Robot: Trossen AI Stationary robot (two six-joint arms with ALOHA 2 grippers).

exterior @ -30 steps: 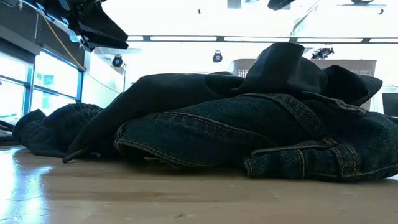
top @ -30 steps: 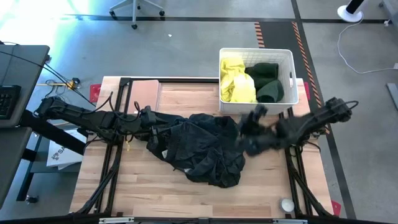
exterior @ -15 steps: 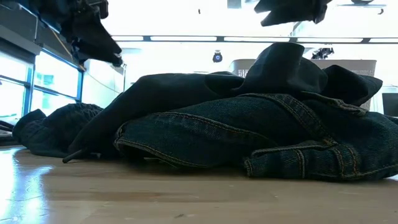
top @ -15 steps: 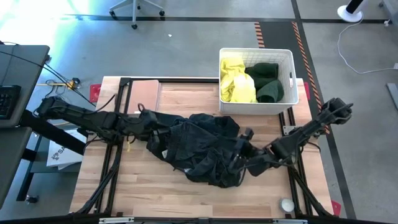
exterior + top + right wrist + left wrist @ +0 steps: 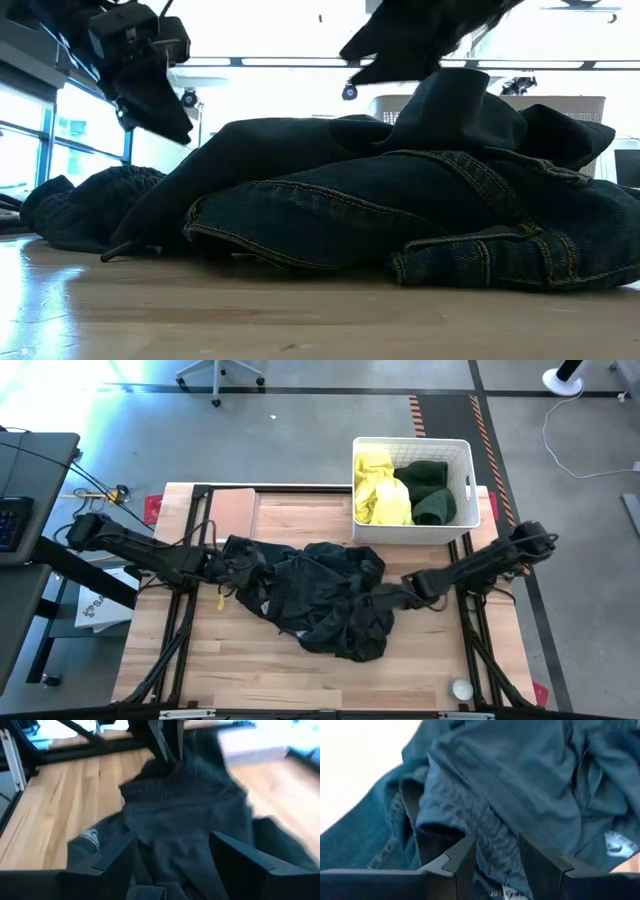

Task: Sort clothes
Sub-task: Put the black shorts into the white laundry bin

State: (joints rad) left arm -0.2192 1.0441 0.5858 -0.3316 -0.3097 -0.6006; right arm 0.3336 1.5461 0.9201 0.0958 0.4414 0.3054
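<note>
A heap of dark clothes (image 5: 320, 595) lies mid-table, with black cloth over dark denim jeans (image 5: 400, 220). A neon yellow garment (image 5: 378, 488) and a dark green one (image 5: 428, 490) lie in the white basket (image 5: 462, 460) at the far right. My left gripper (image 5: 234, 568) hangs open just above the heap's left end (image 5: 520, 780); its own wrist view shows cloth beyond the gap (image 5: 497, 862). My right gripper (image 5: 386, 600) is open and slants down over the heap's right side (image 5: 185, 810), clear of it in the low view (image 5: 400, 45).
A small white ball (image 5: 461, 688) sits near the front right corner. Bare wood (image 5: 250, 670) runs along the near edge. A brown board (image 5: 232, 512) lies at the far left. A black frame rail (image 5: 300, 491) runs along the table's far side.
My right gripper has come down from beside the basket toward the near edge and the heap's right side, tipping to a flatter slant. My left gripper has sunk toward the heap's left end and rolled a little. The clothes have kept still.
</note>
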